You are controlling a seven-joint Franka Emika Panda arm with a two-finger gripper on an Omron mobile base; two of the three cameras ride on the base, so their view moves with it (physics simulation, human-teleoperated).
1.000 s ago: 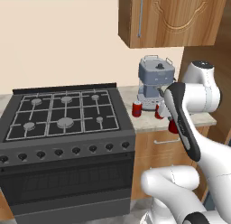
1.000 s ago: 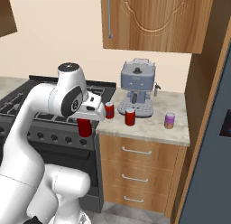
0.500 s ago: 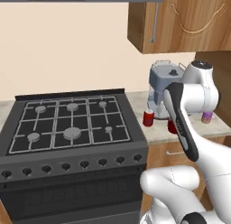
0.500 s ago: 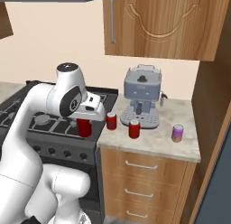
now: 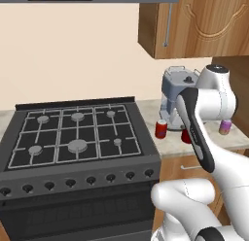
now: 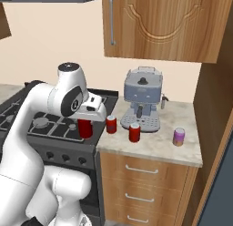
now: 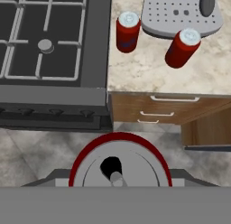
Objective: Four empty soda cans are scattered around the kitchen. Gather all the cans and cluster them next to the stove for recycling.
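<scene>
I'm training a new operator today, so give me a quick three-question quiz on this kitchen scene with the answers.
1. True or false: the gripper holds a red soda can.
2. How many small red cans stand on the beige stone counter in front of the grey-blue espresso machine?
3. Which can stands farthest from the black gas stove: A) the purple can, B) the red can nearest the stove?

Key: 1 true; 2 two; 3 A.

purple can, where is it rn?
The purple can stands on the counter at the right end, right of the espresso machine, apart from the two red cans.
</scene>
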